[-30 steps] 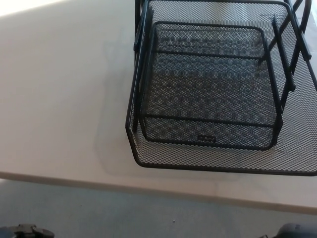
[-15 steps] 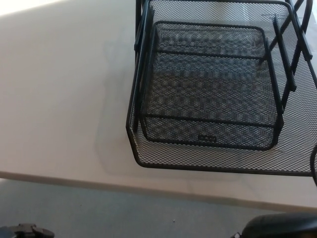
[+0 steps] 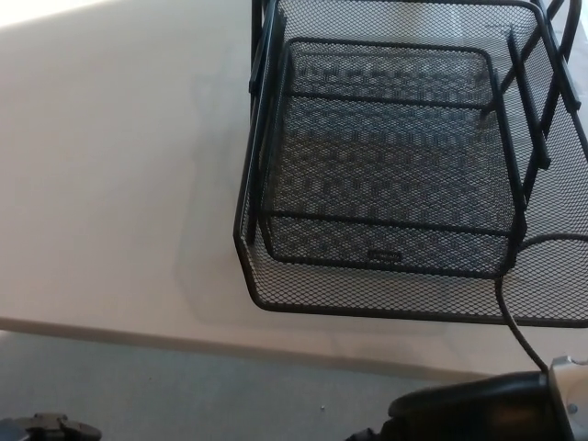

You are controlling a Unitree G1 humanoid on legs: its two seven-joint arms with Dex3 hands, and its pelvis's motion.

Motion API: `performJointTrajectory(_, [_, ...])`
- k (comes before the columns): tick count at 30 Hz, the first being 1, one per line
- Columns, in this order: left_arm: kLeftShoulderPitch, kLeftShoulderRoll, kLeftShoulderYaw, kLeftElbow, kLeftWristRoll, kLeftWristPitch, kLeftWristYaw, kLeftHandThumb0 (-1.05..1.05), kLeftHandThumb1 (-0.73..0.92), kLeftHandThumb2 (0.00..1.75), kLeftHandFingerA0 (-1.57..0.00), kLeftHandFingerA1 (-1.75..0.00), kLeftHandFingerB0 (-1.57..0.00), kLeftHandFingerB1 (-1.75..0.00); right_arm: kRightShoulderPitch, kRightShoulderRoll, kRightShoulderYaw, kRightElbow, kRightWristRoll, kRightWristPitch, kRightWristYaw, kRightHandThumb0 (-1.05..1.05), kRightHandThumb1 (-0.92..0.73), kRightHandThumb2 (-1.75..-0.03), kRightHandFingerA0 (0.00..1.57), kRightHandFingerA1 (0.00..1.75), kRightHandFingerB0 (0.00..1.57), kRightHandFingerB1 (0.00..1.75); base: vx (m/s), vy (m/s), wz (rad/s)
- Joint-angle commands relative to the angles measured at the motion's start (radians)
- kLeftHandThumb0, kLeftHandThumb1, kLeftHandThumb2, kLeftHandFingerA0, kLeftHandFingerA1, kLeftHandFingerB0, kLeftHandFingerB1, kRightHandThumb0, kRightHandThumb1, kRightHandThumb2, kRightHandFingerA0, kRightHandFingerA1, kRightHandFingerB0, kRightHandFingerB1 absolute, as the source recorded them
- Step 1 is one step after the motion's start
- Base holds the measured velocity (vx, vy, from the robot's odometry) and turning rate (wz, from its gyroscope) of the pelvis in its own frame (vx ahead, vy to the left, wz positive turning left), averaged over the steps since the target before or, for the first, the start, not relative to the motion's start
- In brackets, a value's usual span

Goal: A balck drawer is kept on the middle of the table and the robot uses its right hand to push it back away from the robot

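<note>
A: Where seen from above: black mesh drawer (image 3: pixel 395 165) resting on pale surface (image 3: pixel 110 184), right of centre.

B: Right arm (image 3: pixel 478 409) entering bottom right; hand partly hidden, fingers impossible to judge.

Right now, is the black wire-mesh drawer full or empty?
Empty: through the black wire-mesh drawer only its bare mesh floor shows, with nothing lying inside.

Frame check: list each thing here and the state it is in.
Black mesh drawer: empty, flat on the table, untouched.
Table: bears only the drawer.
Right arm: at the bottom edge, short of the drawer; hand partly seen.
Cable: loops up from the arm.
</note>
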Motion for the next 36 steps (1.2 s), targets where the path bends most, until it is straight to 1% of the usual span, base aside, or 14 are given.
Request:
performJointTrajectory(1, [-0.003, 0.020, 0.002, 0.004, -0.002, -0.035, -0.005, -0.74, 0.70, 1.05, -0.37, -0.51, -0.22, -0.43, -0.049, 0.028, 0.005, 0.042, -0.034, 0.054, 0.014, -0.69, -0.92, -0.70, 0.33, 0.38, 0.21, 0.32, 0.00, 0.000, 0.00])
performJointTrajectory(2, [0.000, 0.021, 0.001, 0.003, 0.000, -0.041, -0.003, -0.76, 0.78, 0.68, -0.43, -0.36, -0.36, -0.34, -0.058, 0.032, 0.009, 0.050, -0.040, 0.061, 0.014, -0.70, -0.92, -0.69, 0.33, 0.38, 0.21, 0.31, 0.00, 0.000, 0.00])
performJointTrajectory(4, [0.000, 0.020, 0.003, 0.005, -0.003, -0.041, -0.006, -0.73, 0.82, 0.65, -0.45, -0.36, -0.39, -0.34, -0.071, 0.038, 0.013, 0.064, -0.051, 0.064, 0.016, -0.71, -0.92, -0.69, 0.34, 0.38, 0.22, 0.31, 0.00, 0.000, 0.00])
performJointTrajectory(9, [-0.002, 0.020, 0.004, 0.004, -0.006, -0.048, -0.018, -0.74, 0.83, 0.66, -0.49, -0.37, -0.40, -0.34, -0.123, 0.065, 0.021, 0.110, -0.090, 0.056, 0.017, -0.71, -0.92, -0.70, 0.33, 0.38, 0.21, 0.32, 0.00, 0.000, 0.00])
performJointTrajectory(10, [-0.003, 0.020, 0.004, 0.003, -0.006, -0.047, -0.018, -0.66, 0.65, 1.05, -0.48, -0.57, -0.23, -0.44, -0.133, 0.067, 0.019, 0.107, -0.091, 0.063, 0.018, -0.70, -0.92, -0.70, 0.34, 0.38, 0.22, 0.32, 0.00, 0.000, 0.00])
performJointTrajectory(12, [-0.005, 0.021, 0.002, 0.003, -0.003, -0.048, -0.016, -0.80, 0.74, 0.73, -0.52, -0.42, -0.40, -0.37, -0.154, 0.072, 0.014, 0.102, -0.091, 0.079, 0.020, -0.71, -0.91, -0.70, 0.34, 0.38, 0.22, 0.31, 0.00, 0.000, 0.00])
performJointTrajectory(17, [-0.010, 0.023, -0.002, 0.003, 0.000, -0.047, -0.017, -0.64, 0.64, 1.05, -0.48, -0.58, -0.23, -0.45, -0.186, 0.085, 0.015, 0.116, -0.104, 0.086, 0.031, -0.71, -0.92, -0.70, 0.35, 0.38, 0.23, 0.32, 0.00, 0.000, 0.00])
performJointTrajectory(18, [-0.008, 0.024, -0.004, 0.002, 0.004, -0.047, -0.013, -0.78, 0.73, 0.74, -0.48, -0.42, -0.37, -0.37, -0.183, 0.088, 0.019, 0.119, -0.108, 0.085, 0.029, -0.71, -0.92, -0.70, 0.35, 0.37, 0.23, 0.32, 0.00, 0.000, 0.00])
performJointTrajectory(24, [-0.006, 0.023, -0.002, 0.006, 0.003, -0.045, -0.008, -0.77, 0.74, 0.70, -0.49, -0.40, -0.40, -0.36, -0.211, 0.099, 0.049, 0.167, -0.153, 0.079, 0.044, -0.74, -0.92, -0.70, 0.36, 0.38, 0.23, 0.31, 0.00, 0.000, 0.00])
performJointTrajectory(26, [-0.005, 0.022, 0.000, 0.005, 0.001, -0.043, -0.008, -0.66, 0.65, 1.05, -0.47, -0.57, -0.24, -0.45, -0.238, 0.104, 0.056, 0.205, -0.177, 0.066, 0.050, -0.75, -0.92, -0.71, 0.37, 0.38, 0.24, 0.31, 0.00, 0.000, 0.00])
performJointTrajectory(27, [-0.008, 0.020, 0.002, 0.006, -0.003, -0.040, -0.012, -0.70, 0.82, 0.65, -0.48, -0.37, -0.40, -0.35, -0.248, 0.105, 0.056, 0.221, -0.182, 0.063, 0.053, -0.75, -0.92, -0.72, 0.37, 0.38, 0.24, 0.32, 0.00, 0.000, 0.00])
performJointTrajectory(32, [-0.009, 0.016, 0.005, 0.007, -0.004, -0.041, -0.011, -0.72, 0.83, 0.66, -0.45, -0.35, -0.39, -0.34, -0.306, 0.106, 0.059, 0.325, -0.221, 0.040, 0.074, -0.77, -0.92, -0.73, 0.34, 0.39, 0.24, 0.32, 0.00, 0.000, 0.00])
performJointTrajectory(33, [-0.010, 0.016, 0.006, 0.008, -0.005, -0.039, -0.012, -0.70, 0.67, 1.05, -0.37, -0.51, -0.22, -0.43, -0.322, 0.105, 0.060, 0.353, -0.234, 0.034, 0.079, -0.77, -0.92, -0.73, 0.34, 0.38, 0.24, 0.32, 0.00, 0.000, 0.00])
performJointTrajectory(36, [-0.020, 0.010, 0.012, 0.018, -0.012, -0.017, -0.016, -0.75, 0.70, 1.03, -0.37, -0.50, -0.23, -0.43, -0.353, 0.114, 0.058, 0.434, -0.252, 0.010, 0.086, -0.76, -0.92, -0.72, 0.35, 0.39, 0.25, 0.33, 0.00, 0.000, 0.00])
